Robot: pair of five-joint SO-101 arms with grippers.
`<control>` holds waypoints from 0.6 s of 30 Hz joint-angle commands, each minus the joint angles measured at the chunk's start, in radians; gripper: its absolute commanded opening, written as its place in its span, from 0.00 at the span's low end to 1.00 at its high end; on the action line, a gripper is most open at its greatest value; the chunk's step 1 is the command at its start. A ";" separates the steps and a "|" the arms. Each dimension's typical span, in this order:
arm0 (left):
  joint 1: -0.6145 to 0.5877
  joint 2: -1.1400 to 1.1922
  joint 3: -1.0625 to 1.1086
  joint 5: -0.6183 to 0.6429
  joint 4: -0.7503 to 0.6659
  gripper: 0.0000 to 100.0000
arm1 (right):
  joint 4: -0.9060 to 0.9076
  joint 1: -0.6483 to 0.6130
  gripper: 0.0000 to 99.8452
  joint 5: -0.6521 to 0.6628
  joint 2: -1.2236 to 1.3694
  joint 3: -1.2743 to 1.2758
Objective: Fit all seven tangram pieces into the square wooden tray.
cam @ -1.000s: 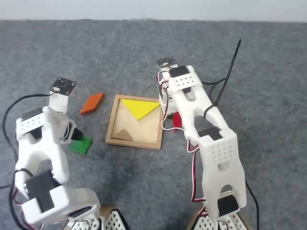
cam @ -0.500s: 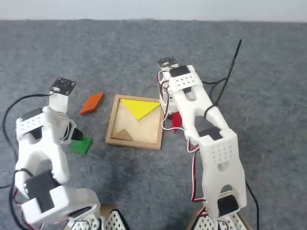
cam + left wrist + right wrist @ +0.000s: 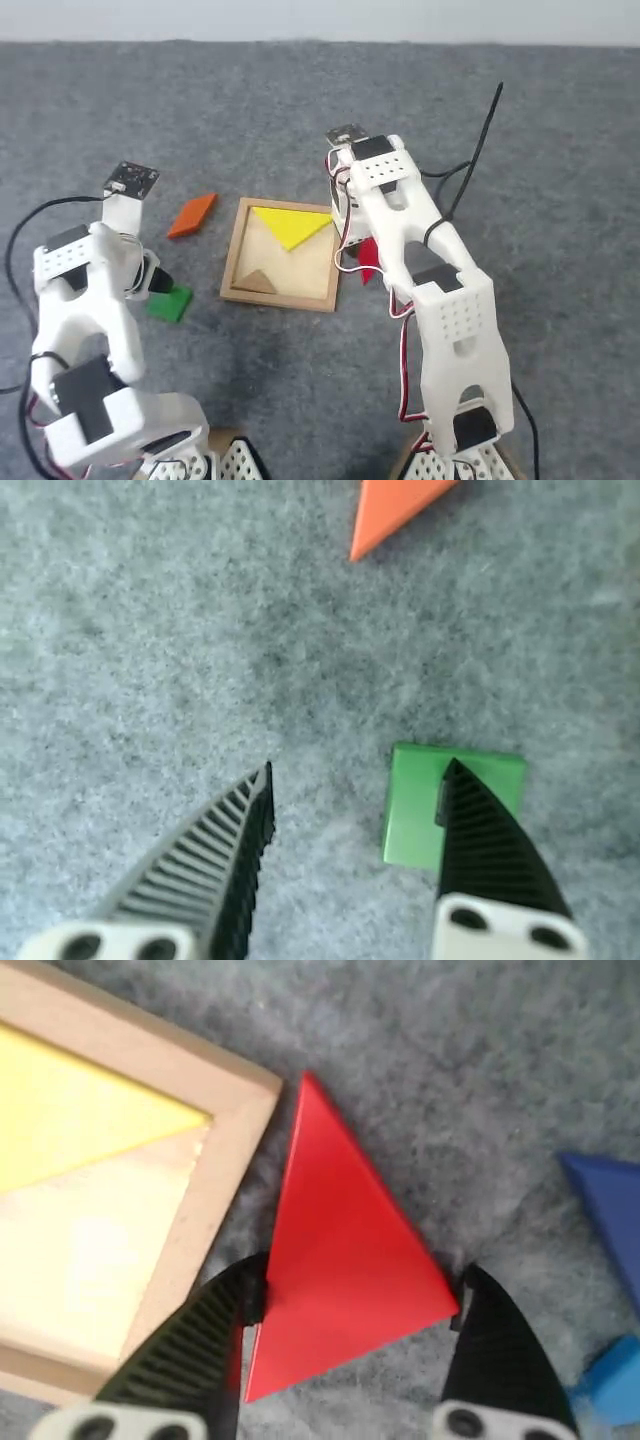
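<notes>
I log: tabletop (image 3: 520, 150), grey cloth, rough and fuzzy. Tray (image 3: 225, 1180) beside my right pincer (image 3: 360, 1285), pale matt wood. Red triangle (image 3: 340, 1260) between its ribbed black plastic fingers (image 3: 190, 1350), smooth.

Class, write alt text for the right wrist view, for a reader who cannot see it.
A red triangle lies on grey carpet, gripped between the two black fingers of the right end effector. Beside it is the corner of the wooden tray with a yellow triangle inside; blue pieces lie on its other side.
</notes>
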 commanded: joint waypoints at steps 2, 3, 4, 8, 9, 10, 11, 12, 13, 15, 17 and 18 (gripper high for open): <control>0.002 0.000 0.024 0.003 -0.017 0.25 | 0.064 -0.001 0.17 0.011 -0.145 -0.046; 0.002 0.000 0.024 0.003 -0.017 0.25 | 0.070 0.007 0.17 0.009 -0.171 -0.046; 0.002 0.000 0.024 0.003 -0.017 0.25 | 0.076 0.013 0.17 0.008 -0.199 -0.044; 0.002 0.000 0.025 0.006 -0.017 0.25 | 0.105 0.036 0.17 0.003 -0.298 -0.044; 0.002 0.000 0.025 0.006 -0.017 0.25 | 0.116 0.036 0.17 0.002 -0.318 -0.044; 0.002 0.000 0.025 0.008 -0.017 0.25 | 0.128 0.033 0.17 -0.005 -0.338 -0.044; 0.002 0.000 0.025 0.008 -0.017 0.25 | 0.142 0.028 0.17 -0.031 -0.355 -0.044; 0.002 0.000 0.025 0.008 -0.017 0.25 | 0.153 0.028 0.17 -0.072 -0.371 -0.044; 0.002 0.000 0.025 0.008 -0.017 0.25 | 0.163 0.025 0.17 -0.109 -0.384 -0.044; 0.000 0.000 0.025 0.008 -0.017 0.25 | 0.171 0.004 0.17 -0.166 -0.410 -0.044; -0.002 0.000 0.027 0.008 -0.018 0.25 | 0.173 -0.038 0.17 -0.213 -0.435 -0.044; -0.003 -0.003 0.027 0.008 -0.020 0.25 | 0.171 -0.067 0.17 -0.241 -0.447 -0.044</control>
